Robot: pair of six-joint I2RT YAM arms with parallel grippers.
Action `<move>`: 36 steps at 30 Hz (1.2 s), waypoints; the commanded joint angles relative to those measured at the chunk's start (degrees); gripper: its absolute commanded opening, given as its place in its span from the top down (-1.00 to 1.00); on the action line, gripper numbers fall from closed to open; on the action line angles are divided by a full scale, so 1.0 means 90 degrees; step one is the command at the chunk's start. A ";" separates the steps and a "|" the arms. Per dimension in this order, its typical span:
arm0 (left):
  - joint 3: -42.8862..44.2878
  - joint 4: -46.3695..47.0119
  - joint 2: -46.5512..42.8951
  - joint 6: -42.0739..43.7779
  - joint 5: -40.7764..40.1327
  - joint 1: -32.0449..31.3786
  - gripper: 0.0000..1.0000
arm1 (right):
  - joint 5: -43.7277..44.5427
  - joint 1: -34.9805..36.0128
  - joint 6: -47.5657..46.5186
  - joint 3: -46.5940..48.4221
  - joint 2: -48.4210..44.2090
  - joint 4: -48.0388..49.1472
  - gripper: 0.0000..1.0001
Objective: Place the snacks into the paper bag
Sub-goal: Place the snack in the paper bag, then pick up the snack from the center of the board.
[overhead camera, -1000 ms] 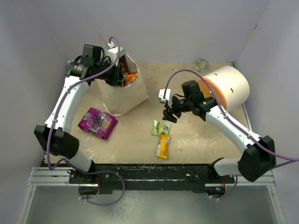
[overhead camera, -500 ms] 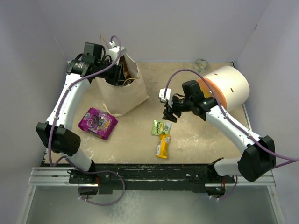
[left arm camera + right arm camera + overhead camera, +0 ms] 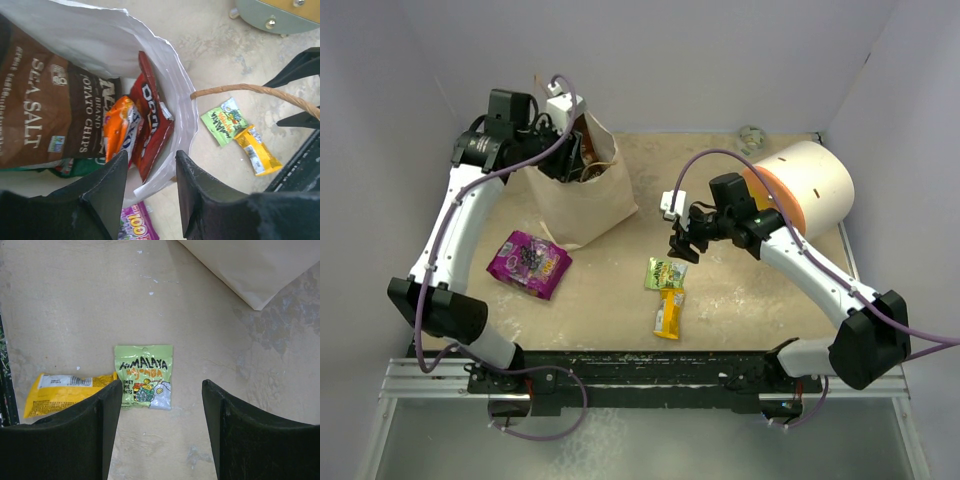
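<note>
- Table (image 3: 750,300): flat, sandy and mottled with pale scuffs, lying under both claws.
- Cylinder (image 3: 810,185): a smooth cream drum on its side with an orange round face, behind the right claw's arm.
- Bag (image 3: 580,205): tan kraft paper, creased, leaning and open at the top (its inside looks pale in the wrist view). Its twisted paper handle (image 3: 250,90) arcs out to one side of the left claw.
- Left claw (image 3: 150,156): matte black fingers parted a moderate way, nothing between them, poised right over the bag's mouth.
- Right claw (image 3: 161,385): black fingers spread wide and empty, hanging above the table, apart from the bag.
- Chip bag (image 3: 45,120): brown, glossy, crinkled, inside the bag below the left claw.
- Purple packet (image 3: 528,262): shiny and flat on the table, outside the bag, nearer the left claw than the right.
- Red packet (image 3: 152,132): glossy, standing on edge against the bag's inner wall, straight beneath the left claw's gap.
- Orange packet (image 3: 119,127): crumpled foil wedged between the red one and the chip bag.
- Green packet (image 3: 144,376): a flat, glossy rectangle directly under the right claw's gap.
- Yellow bar (image 3: 65,392): slim wrapper on the table, its end touching the green packet, partly behind one finger.
</note>
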 commanded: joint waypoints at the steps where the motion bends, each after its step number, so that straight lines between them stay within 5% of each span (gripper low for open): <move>1: 0.0247 0.0425 -0.0471 0.0351 -0.0566 -0.0031 0.03 | 0.0006 -0.0028 0.0013 -0.0006 -0.0071 0.0164 -0.35; 18: -0.0765 0.1175 -0.1803 0.1036 -0.2447 -0.0021 -0.43 | 0.0185 -0.0048 0.0014 -0.0046 0.0032 0.0213 -0.37; 36: -0.4234 0.0879 -0.4799 0.1977 -0.2526 0.0077 -0.96 | 0.0144 -0.0048 -0.0004 -0.0114 -0.0046 0.0274 -0.37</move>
